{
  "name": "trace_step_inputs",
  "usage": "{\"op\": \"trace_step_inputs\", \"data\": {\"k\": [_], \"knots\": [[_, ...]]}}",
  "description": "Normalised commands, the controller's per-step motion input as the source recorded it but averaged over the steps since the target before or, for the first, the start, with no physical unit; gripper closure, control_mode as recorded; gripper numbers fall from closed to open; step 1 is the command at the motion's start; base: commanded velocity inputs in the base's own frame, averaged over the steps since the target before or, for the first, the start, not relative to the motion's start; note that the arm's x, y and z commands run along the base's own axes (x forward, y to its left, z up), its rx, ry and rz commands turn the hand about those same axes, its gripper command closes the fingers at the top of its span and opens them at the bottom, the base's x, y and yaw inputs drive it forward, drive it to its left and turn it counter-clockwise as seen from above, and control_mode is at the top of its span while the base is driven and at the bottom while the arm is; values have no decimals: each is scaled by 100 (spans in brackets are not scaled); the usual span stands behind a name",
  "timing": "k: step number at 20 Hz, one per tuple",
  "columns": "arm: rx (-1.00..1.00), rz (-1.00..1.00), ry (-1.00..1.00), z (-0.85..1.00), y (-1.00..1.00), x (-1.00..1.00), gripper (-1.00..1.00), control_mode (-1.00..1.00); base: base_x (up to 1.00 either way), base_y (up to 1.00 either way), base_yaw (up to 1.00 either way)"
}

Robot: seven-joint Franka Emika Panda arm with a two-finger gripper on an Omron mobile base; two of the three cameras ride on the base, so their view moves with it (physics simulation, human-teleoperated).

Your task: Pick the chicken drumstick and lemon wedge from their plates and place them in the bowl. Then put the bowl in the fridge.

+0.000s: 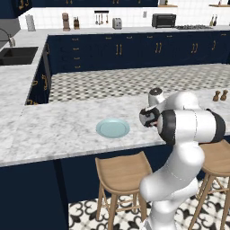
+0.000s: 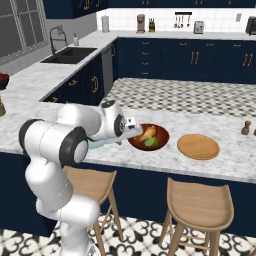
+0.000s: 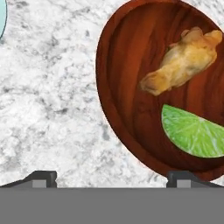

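inside bowl (image 3: 122,78): chicken drumstick (image 3: 181,61) lies diagonal, beside lemon wedge (image 3: 192,133); fingers (image 3: 43,177) spread open, empty.

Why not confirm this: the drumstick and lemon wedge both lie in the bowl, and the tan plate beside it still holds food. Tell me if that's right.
Wrong on the tan plate: the right base view shows it bare. The drumstick and lemon wedge do both lie in the bowl.
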Motion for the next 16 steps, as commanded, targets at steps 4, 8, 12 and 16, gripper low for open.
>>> {"op": "trace_step_inputs", "data": {"k": [4,8,12,16], "knots": [[-15,0,24,9,4,29,-100,-100,0,0,0],[-7,13,2,9,6,3,-100,-100,0,0,0],[-1,27,2,-2,-7,1,-100,-100,0,0,0],[0,31,20,-1,0,19,-100,-100,0,0,0]]}}
